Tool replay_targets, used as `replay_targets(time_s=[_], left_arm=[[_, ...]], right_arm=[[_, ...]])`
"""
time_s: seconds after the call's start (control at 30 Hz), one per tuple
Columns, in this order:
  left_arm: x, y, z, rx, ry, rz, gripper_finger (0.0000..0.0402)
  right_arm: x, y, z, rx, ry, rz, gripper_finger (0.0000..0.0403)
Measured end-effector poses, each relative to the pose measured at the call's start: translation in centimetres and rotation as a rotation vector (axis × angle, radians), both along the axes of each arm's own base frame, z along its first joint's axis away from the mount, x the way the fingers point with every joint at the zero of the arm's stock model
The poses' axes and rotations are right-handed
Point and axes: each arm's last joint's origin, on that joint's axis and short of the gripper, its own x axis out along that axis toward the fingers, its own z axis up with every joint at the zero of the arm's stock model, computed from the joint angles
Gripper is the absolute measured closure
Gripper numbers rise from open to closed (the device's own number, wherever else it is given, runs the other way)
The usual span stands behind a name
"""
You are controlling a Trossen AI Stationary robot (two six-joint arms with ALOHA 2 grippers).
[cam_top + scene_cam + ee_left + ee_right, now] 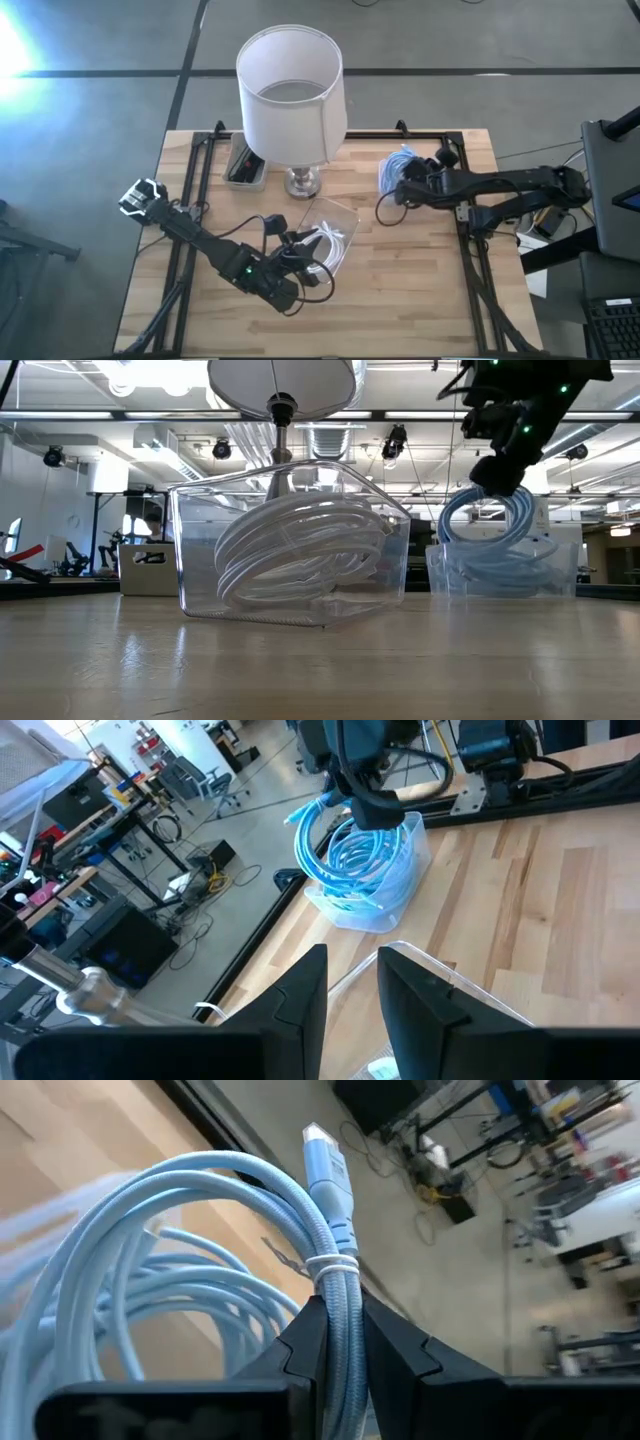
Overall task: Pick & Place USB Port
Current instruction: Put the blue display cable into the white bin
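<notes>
A coil of light-blue braided USB cable (190, 1220) hangs from my right gripper (340, 1342) near the table's far right, over a clear tub (500, 575) holding more blue cable. The same coil (395, 168) shows in the high view. My left gripper (352, 1005) is open by a narrow gap. It hovers at the table's middle (300, 248), above a second clear tub (290, 560) that holds white cables (337, 243). Its fingers touch nothing that I can see. My right gripper pinches the bundled strands of the blue coil (338, 1305) between its two fingers, just below the white tie (330, 1265). The fingers come slanting from above and the table's right. The plug end (325, 1160) sticks out past them. The coil (490, 520) hangs below, its lower loops at the tub's rim.
A lamp with a white shade (290, 90) and a metal foot (305, 182) stands at the far middle, behind the tub of white cables. A small dark tray (245, 165) lies to its left. Bare wood lies along the table's near edge (400, 310).
</notes>
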Motion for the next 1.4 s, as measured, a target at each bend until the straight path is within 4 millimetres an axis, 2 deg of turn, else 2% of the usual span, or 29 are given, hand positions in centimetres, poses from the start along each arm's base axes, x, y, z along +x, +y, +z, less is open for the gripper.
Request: replay_targets(time_s=[0.2,0.33,0.6,0.8,1.07,1.4], left_arm=[[0.0,0.0,0.0,0.0,0.0,0.0,0.0307],[0.0,0.0,0.0,0.0,0.0,0.0,0.0307],[0.0,0.0,0.0,0.0,0.001,-0.001,0.0307],[0.0,0.0,0.0,0.0,0.001,-0.001,0.0307],[0.0,0.0,0.0,0.0,0.001,-0.001,0.0307],[0.0,0.0,0.0,0.001,0.002,-0.001,0.0307]], right_arm=[[-0.4,0.1,0.7,0.042,-0.071,0.001,0.0355],[-0.4,0.1,0.4,0.057,-0.114,-0.027,0.0354],[-0.2,0.0,-2.0,0.06,-0.085,-0.08,0.0353],[-0.3,-0.1,-3.6,-0.002,-0.015,-0.098,0.0353],[-0.5,-0.2,-4.0,-0.004,-0.008,-0.111,0.0352],[-0.7,-0.4,-3.8,0.004,-0.005,-0.117,0.0309]])
